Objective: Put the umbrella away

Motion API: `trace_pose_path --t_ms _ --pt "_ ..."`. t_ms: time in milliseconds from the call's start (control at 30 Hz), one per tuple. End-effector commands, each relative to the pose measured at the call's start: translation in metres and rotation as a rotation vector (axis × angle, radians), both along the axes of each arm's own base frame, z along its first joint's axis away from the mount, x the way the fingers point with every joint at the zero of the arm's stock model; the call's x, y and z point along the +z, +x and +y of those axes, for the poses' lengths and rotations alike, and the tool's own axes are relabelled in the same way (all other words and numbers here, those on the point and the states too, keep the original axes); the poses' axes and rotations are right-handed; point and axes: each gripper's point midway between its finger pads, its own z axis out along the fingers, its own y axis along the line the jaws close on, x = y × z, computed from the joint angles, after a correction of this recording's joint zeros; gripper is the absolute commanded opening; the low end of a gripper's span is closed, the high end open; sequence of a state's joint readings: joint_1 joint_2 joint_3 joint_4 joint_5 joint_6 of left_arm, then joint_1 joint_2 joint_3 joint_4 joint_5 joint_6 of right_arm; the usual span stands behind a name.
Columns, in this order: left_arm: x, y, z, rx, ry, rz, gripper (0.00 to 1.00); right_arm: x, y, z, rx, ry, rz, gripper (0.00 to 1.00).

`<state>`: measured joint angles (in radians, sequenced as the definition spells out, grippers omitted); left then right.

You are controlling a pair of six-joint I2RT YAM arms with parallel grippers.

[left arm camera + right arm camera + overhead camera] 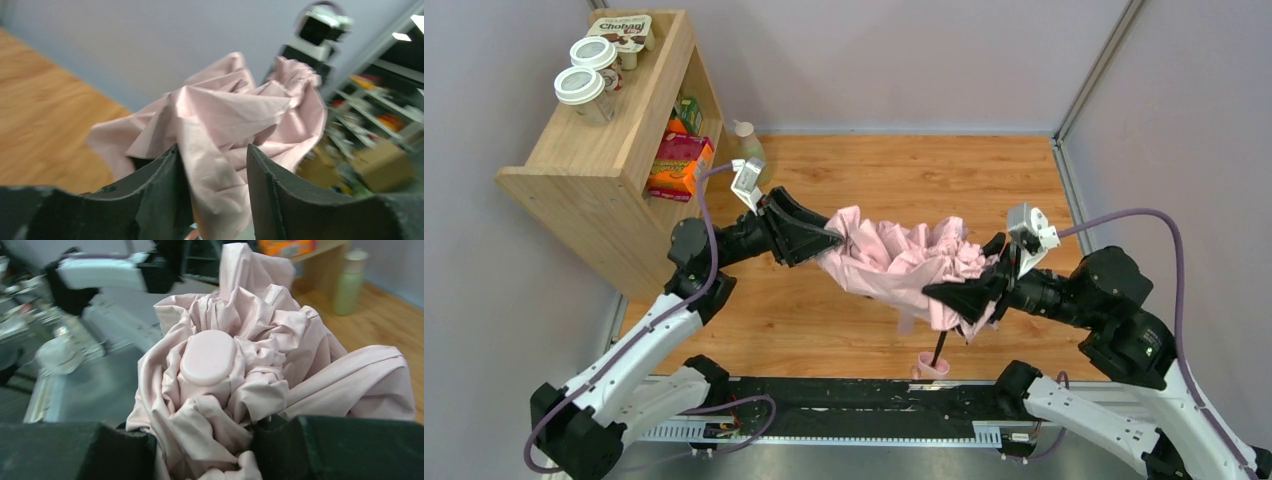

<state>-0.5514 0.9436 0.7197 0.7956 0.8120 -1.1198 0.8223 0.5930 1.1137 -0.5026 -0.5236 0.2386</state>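
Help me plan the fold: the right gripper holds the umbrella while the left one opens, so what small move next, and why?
Probably draw the left gripper toward the right gripper: the umbrella sags loose between them, and gathering it toward the shaft should bunch it for stowing.

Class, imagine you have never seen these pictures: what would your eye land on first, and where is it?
First comes the crumpled pale pink umbrella over the middle of the wooden table, loose at one end between the left pincer's opening fingers and pinched at the other by the right pincer. Its black shaft and pink handle hang toward the near edge. At the far left stands a wooden shelf with lidded cups on top.
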Motion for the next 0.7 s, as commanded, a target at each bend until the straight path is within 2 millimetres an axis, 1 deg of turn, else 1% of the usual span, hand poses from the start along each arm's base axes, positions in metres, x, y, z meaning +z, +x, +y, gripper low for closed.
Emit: trace_pose_path --t_ms 0,33,67,100,133,167,200,233,267,300,333,400,433,467,500,533,600,667 --pt "-0.083 0.058 0.029 0.422 0.444 0.210 0.61 0.013 0.083 -0.039 -0.506 -0.094 -0.057 0.00" --pt "-0.092 0.057 0.039 0.461 0.511 0.239 0.64 0.018 0.095 -0.046 -0.576 -0.120 -0.076 0.00" --pt "-0.095 0.062 0.047 0.517 0.544 0.223 0.64 0.017 0.109 -0.053 -0.652 -0.156 -0.078 0.00" --pt "-0.099 0.061 0.053 0.540 0.574 0.236 0.64 0.019 0.123 -0.061 -0.736 -0.195 -0.086 0.00" --pt "-0.099 0.065 0.062 0.596 0.584 0.224 0.64 0.018 0.136 -0.064 -0.791 -0.244 -0.105 0.00" --pt "-0.104 0.065 0.068 0.620 0.607 0.239 0.65 0.017 0.150 -0.072 -0.868 -0.300 -0.133 0.00" --pt "-0.104 0.067 0.077 0.676 0.613 0.230 0.66 0.019 0.163 -0.078 -0.937 -0.352 -0.159 0.00" --pt "-0.107 0.066 0.081 0.691 0.625 0.234 0.67 0.018 0.178 -0.082 -1.003 -0.415 -0.196 0.00" --pt "-0.105 0.064 0.087 0.719 0.619 0.217 0.67 0.020 0.192 -0.089 -1.077 -0.487 -0.251 0.00" --pt "-0.104 0.063 0.089 0.725 0.610 0.208 0.67 0.018 0.208 -0.093 -1.147 -0.570 -0.298 0.00" --pt "-0.104 0.058 0.090 0.719 0.595 0.198 0.67 0.021 0.223 -0.100 -1.215 -0.683 -0.381 0.00" --pt "-0.099 0.049 0.089 0.697 0.555 0.184 0.68 0.017 0.256 -0.100 -1.280 -0.894 -0.479 0.00" --pt "-0.097 0.047 0.088 0.691 0.539 0.180 0.68 0.017 0.276 -0.097 -1.324 -0.974 -0.528 0.00" --pt "-0.098 0.042 0.089 0.680 0.523 0.187 0.68 0.019 0.287 -0.099 -1.348 -1.057 -0.566 0.00" --pt "-0.098 0.040 0.089 0.677 0.513 0.189 0.68 0.015 0.307 -0.093 -1.375 -1.104 -0.593 0.00" --pt "-0.101 0.037 0.090 0.677 0.500 0.198 0.68 0.014 0.320 -0.089 -1.391 -1.151 -0.631 0.00" --pt "-0.100 0.031 0.091 0.666 0.474 0.196 0.68 -0.001 0.342 -0.075 -1.363 -1.251 -0.703 0.00" --pt "-0.101 0.025 0.095 0.669 0.460 0.197 0.68 -0.039 0.359 -0.047 -1.248 -1.347 -0.756 0.00"
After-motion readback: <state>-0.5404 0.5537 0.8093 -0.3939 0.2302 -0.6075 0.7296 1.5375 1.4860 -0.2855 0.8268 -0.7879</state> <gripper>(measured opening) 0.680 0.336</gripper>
